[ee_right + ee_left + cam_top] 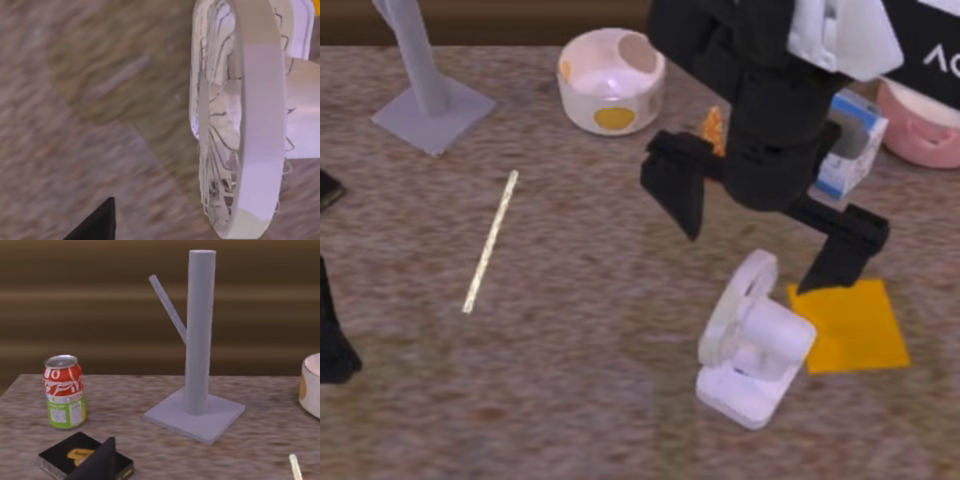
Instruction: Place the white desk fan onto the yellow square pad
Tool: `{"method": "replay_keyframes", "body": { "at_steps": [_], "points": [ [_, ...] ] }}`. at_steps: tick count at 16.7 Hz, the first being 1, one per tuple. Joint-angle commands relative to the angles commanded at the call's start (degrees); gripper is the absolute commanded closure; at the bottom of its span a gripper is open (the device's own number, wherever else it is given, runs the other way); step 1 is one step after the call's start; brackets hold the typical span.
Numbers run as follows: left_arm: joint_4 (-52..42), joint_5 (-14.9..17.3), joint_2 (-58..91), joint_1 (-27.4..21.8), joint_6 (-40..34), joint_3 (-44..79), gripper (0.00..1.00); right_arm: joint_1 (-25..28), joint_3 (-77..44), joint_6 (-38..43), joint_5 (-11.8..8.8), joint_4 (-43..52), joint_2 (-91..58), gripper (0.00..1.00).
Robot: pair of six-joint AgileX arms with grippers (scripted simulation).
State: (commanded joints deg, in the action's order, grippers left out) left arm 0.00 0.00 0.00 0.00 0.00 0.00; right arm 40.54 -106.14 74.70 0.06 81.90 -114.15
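The white desk fan (pixel 752 340) stands on the table at the front right, its base nearest the front edge. The yellow square pad (pixel 852 325) lies flat just right of the fan, partly in a finger's shadow. My right gripper (pixel 755 258) hovers open above the fan's cage head, one finger to the left and one over the pad's back edge. The right wrist view has the wire-cage head (pixel 250 125) close up, with one dark fingertip (pixel 100 222) apart from it. Open, my left gripper (pixel 332 345) is parked at the table's left edge.
White bowl with a yellow dot (pixel 612 80), blue-and-white milk carton (pixel 852 150) and pink bowl (pixel 925 125) stand at the back. A grey stand (pixel 432 105) rises back left, a pale stick (pixel 490 240) lies left of centre. A cola can (pixel 64 392) and black box (pixel 70 457) sit by the left gripper.
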Motion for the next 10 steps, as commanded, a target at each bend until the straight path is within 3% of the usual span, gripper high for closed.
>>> {"method": "replay_keyframes", "body": {
  "at_steps": [5,10],
  "points": [
    [0.0,0.0,0.0,0.0,0.0,0.0,0.0,-0.2,1.2,-0.2,0.0,-1.2,0.1,0.0],
    [0.0,0.0,0.0,0.0,0.0,0.0,0.0,0.0,9.9,0.0,0.0,-10.0,0.1,0.0]
  ]
}}
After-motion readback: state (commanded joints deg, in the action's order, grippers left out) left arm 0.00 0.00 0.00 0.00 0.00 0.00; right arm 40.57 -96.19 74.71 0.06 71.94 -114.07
